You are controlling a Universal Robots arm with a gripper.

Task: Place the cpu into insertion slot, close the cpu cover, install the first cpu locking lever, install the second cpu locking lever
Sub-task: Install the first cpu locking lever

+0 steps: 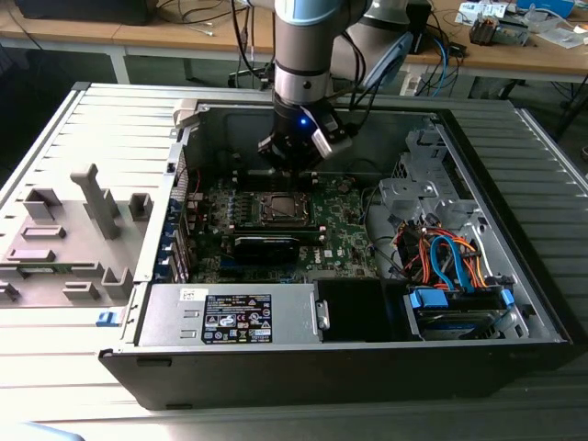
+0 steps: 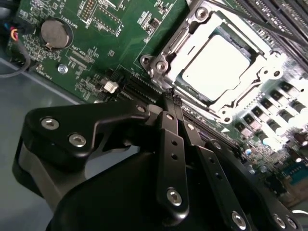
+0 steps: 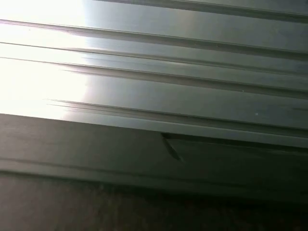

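The cpu (image 2: 216,67) lies flat in the insertion slot (image 2: 159,65), its silver top showing through the window of the cpu cover (image 2: 269,67), which lies down over it. In the exterior view the slot (image 1: 280,209) sits mid-motherboard inside the open computer case. My gripper (image 1: 292,168) hangs just above the board at the slot's far side. In the second wrist view its black fingers meet at the tips, gripper (image 2: 170,96) shut with nothing between them, a short way off one corner of the slot. How the locking levers stand I cannot tell.
Memory slots (image 2: 274,19) and a coin battery (image 2: 56,32) flank the socket. A black card (image 1: 266,246) lies in front of it, then the power supply (image 1: 230,317). Drive cables (image 1: 450,257) fill the case's right. A grey fixture (image 1: 73,230) sits outside on the left.
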